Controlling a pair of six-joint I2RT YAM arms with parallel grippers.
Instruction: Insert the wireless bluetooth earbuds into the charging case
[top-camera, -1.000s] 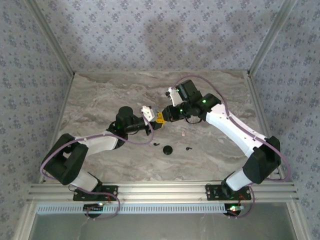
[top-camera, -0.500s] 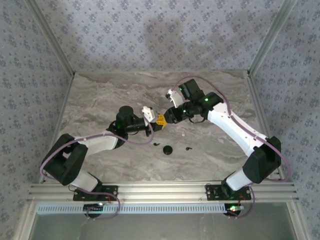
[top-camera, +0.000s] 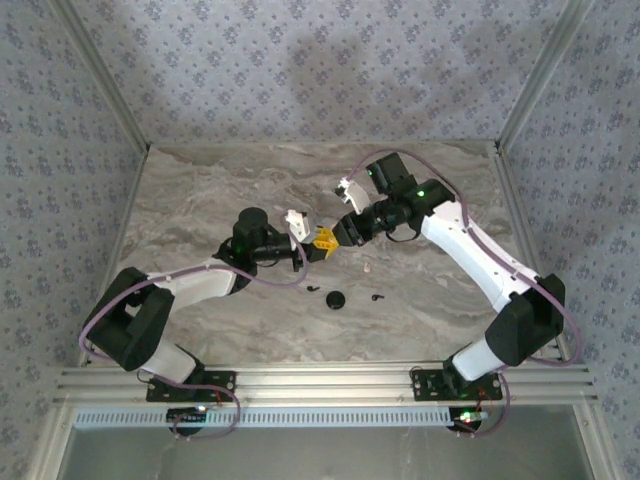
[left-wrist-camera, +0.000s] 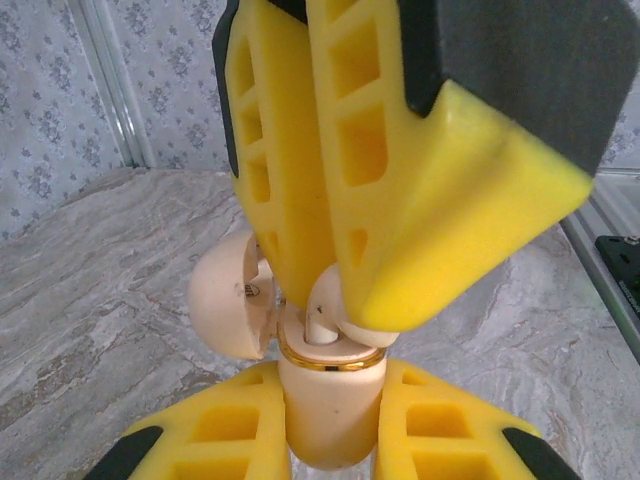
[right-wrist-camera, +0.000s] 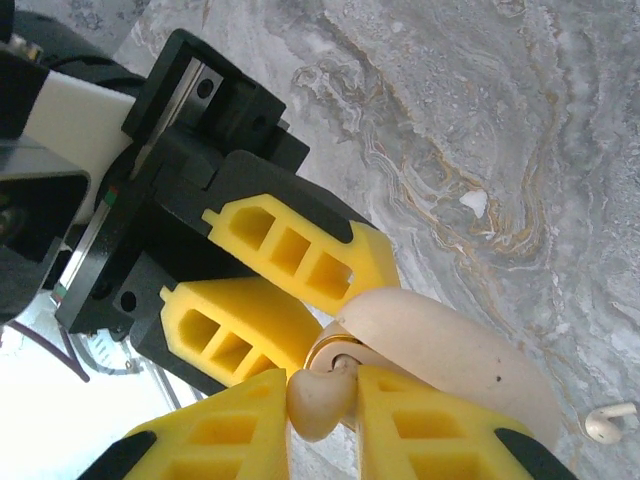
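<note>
Above the middle of the tabletop (top-camera: 200, 190), the left gripper (left-wrist-camera: 328, 372) has its fingers clamped on either side of the cream charging case (left-wrist-camera: 330, 425), whose lid (left-wrist-camera: 225, 310) hangs open. The right gripper (right-wrist-camera: 322, 378), fingers drawn almost together, pinches a cream earbud (left-wrist-camera: 322, 322) whose tip sits in the case's gold-rimmed mouth. A second earbud (right-wrist-camera: 610, 422) lies on the tabletop nearby, toward the near edge. Since a second ago the grippers have kept the same meeting spot, but the right wrist has swung slightly toward the right edge.
</note>
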